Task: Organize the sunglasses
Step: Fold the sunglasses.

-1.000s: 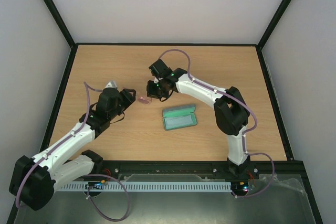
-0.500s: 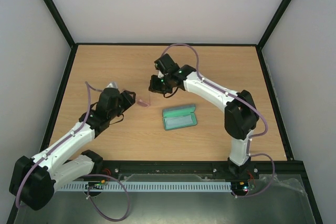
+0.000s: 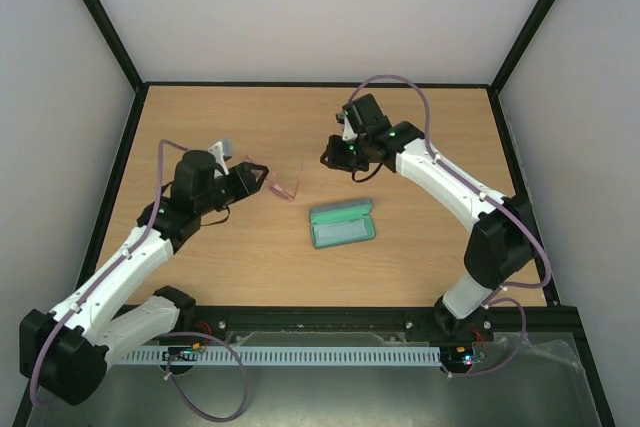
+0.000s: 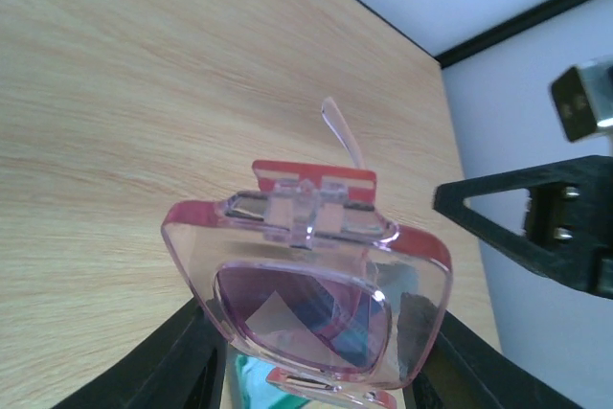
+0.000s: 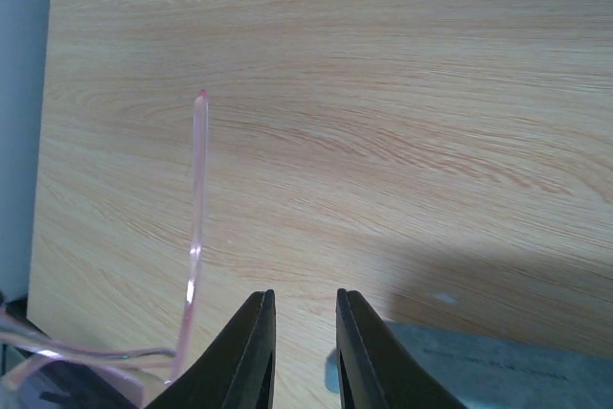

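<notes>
Gripping the sunglasses (image 3: 287, 187) mid-worktop, the left gripper (image 3: 262, 177) is risking a slip; the right gripper (image 5: 301, 352), jaws nearly clenched, is grasping nothing.

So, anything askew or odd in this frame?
One thing: the sunglasses, held in the left gripper above the table, have one temple arm sticking out unfolded. The open case looks fine. The right gripper is empty, its fingers nearly together.
</notes>
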